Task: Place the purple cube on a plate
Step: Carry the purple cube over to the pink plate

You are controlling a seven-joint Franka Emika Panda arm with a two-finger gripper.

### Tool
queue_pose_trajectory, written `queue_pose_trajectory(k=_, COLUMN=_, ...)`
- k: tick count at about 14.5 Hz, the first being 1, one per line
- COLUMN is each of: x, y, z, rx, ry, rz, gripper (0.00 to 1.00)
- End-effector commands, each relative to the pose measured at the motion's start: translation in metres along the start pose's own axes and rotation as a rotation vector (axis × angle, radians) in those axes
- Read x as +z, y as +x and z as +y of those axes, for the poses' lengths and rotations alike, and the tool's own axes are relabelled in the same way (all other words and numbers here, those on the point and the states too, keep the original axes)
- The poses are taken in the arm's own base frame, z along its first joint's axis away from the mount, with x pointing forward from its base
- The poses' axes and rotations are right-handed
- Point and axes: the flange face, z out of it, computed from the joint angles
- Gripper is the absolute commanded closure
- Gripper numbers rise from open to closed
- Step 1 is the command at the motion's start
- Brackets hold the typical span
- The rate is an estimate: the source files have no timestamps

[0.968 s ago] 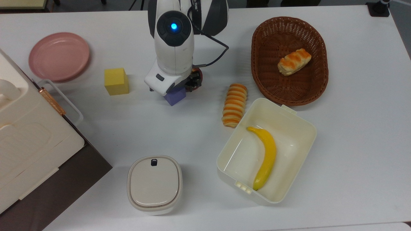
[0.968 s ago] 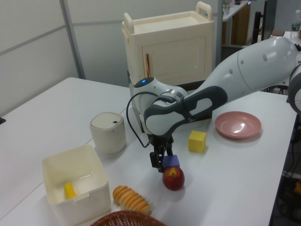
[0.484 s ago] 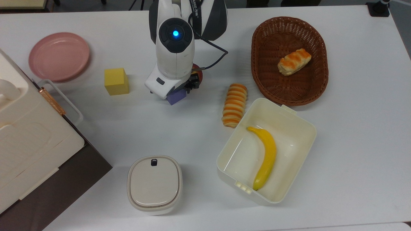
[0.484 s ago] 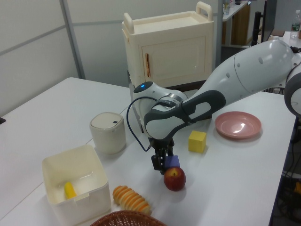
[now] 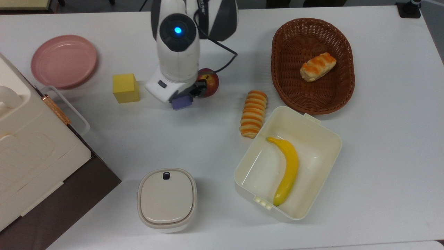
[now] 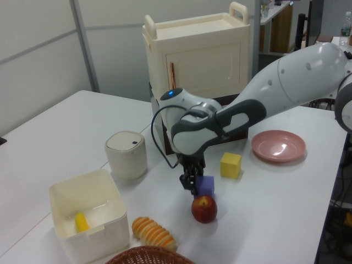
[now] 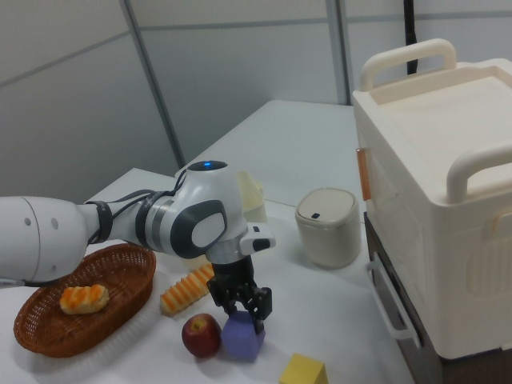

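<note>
In the top view my gripper (image 5: 185,97) sits under the white wrist of my arm, and the small matte blue-violet cube (image 5: 181,102) peeks out below it, between the yellow cube (image 5: 125,88) on the top view's left and the red apple (image 5: 209,82) just beside it on the right. The round dusty-pink plate (image 5: 63,61) lies well apart, past the yellow cube toward the top view's left edge, and it holds nothing.

In the left view my fingers are clamped on the blue-violet cube (image 6: 205,186), which looks to hang a little above the white table (image 6: 275,209), just over the apple (image 6: 204,209). The plate (image 6: 278,146) waits far off to the left view's right.

In the right view my gripper (image 7: 241,308) grips the cube (image 7: 242,336) from above; it sits tilted, one corner down, whether touching the table I cannot tell.

I judge the grasp made and the carry just beginning. Next I need enough height to pass over the yellow cube (image 7: 303,371), then a sweep across to the plate, a descent and a release
</note>
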Motion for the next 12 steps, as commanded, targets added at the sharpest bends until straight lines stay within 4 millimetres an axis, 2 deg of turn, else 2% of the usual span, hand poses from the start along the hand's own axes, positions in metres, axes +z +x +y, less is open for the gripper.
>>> queue_pose_trajectory(k=1, x=-0.039, y=-0.024, z=0.036, rx=0.037, ry=-0.008, rz=-0.007, gripper=0.38)
queue_pose_trajectory(k=2, x=-0.048, y=-0.030, z=0.050, rx=0.054, ry=-0.011, rz=-0.001, gripper=0.38)
queue_pose_trajectory(k=5, x=-0.066, y=-0.063, z=0.130, rx=0.108, ry=-0.008, rz=0.011, gripper=0.38)
queue_pose_trajectory(k=6, x=-0.069, y=-0.072, z=0.149, rx=0.103, ry=-0.009, rz=0.016, gripper=0.38)
queue_pose_trajectory(k=7, x=-0.070, y=-0.086, z=0.174, rx=0.081, ry=-0.013, rz=0.015, gripper=0.38)
queue_pose_trajectory(k=10, x=-0.073, y=-0.116, z=0.218, rx=0.052, ry=-0.009, rz=0.019, gripper=0.38)
queue_pose_trajectory(k=12, x=-0.065, y=-0.147, z=0.262, rx=0.033, ry=0.003, rz=0.009, gripper=0.38)
